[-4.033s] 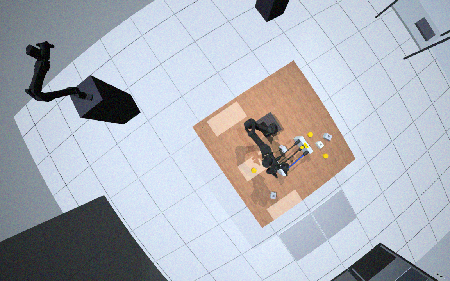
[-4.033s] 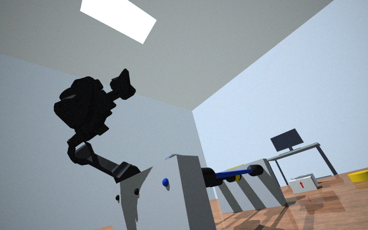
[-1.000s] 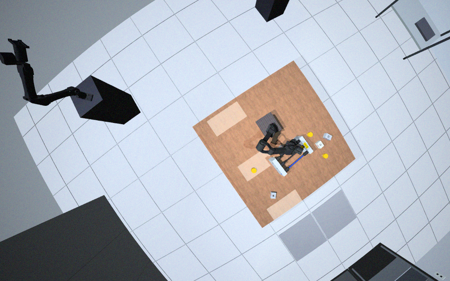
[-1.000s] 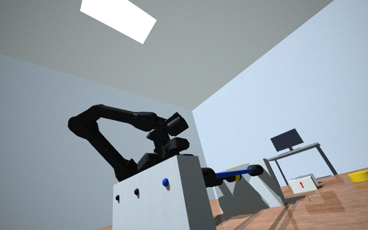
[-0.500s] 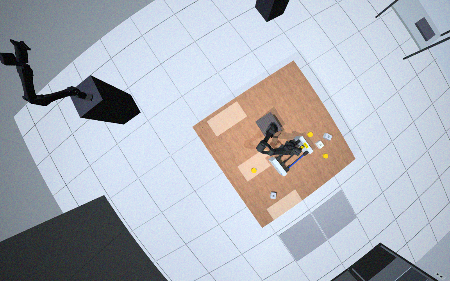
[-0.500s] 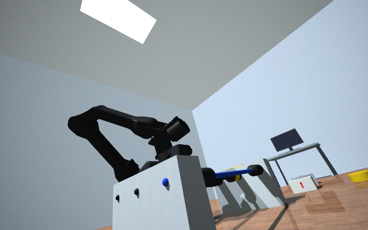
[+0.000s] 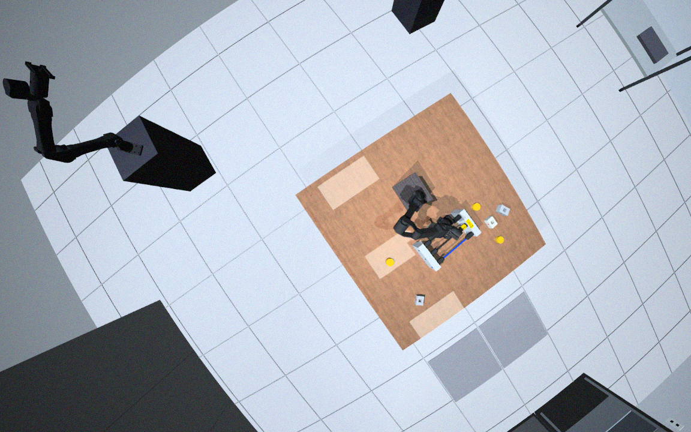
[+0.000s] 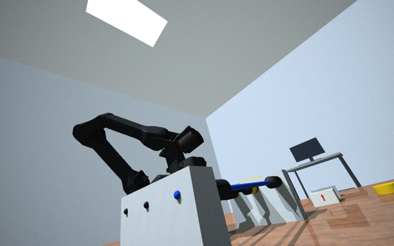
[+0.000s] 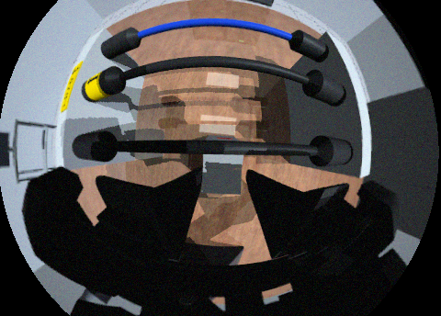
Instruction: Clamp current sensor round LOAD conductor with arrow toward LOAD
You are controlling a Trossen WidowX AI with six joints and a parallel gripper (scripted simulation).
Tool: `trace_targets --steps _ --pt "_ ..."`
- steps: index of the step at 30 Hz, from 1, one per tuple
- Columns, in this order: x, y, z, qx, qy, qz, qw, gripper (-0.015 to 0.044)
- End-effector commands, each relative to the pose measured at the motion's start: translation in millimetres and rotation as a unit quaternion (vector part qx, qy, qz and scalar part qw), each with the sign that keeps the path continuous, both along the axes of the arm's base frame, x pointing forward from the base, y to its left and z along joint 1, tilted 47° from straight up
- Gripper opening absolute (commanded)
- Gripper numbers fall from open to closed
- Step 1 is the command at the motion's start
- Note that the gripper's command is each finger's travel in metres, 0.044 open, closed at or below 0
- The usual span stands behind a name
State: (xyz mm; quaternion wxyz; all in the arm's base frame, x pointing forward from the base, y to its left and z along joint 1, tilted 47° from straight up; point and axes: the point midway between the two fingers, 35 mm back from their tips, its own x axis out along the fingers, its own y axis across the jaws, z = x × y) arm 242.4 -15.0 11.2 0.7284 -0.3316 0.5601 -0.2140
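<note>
In the wrist view my gripper is open, pointing down at the rack with its fingertips a moderate gap apart. A grey block, apparently the sensor in shadow, shows between the fingertips, beside the nearest black conductor; a firm hold on it cannot be made out. Its arrow and latch cannot be read. The middle black conductor carries a yellow band at its left end, beside the yellow LOAD label. A blue conductor is farthest. The exterior view hides the fingertips behind the rack.
The rack's white end block stands close to the arm. Small white boxes and yellow discs stand around the rack. One white box bears a red arrow.
</note>
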Motion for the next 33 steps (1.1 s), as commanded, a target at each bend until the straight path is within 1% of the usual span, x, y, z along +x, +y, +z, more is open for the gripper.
trace_targets --steps 1,7,12,13,24,33 --pt "0 0 0 0.001 -0.002 -0.001 1.0 0.0189" --pt "0 0 0 0.001 -0.002 -0.001 1.0 0.0149" --pt "0 1 2 -0.003 0.0 0.001 1.0 0.0018" --pt "0 1 2 -0.003 0.0 0.001 1.0 0.0" --pt "-5 2 3 -0.003 0.0 0.001 1.0 0.0" --pt "-50 -2 5 -0.002 0.002 0.001 1.0 0.0"
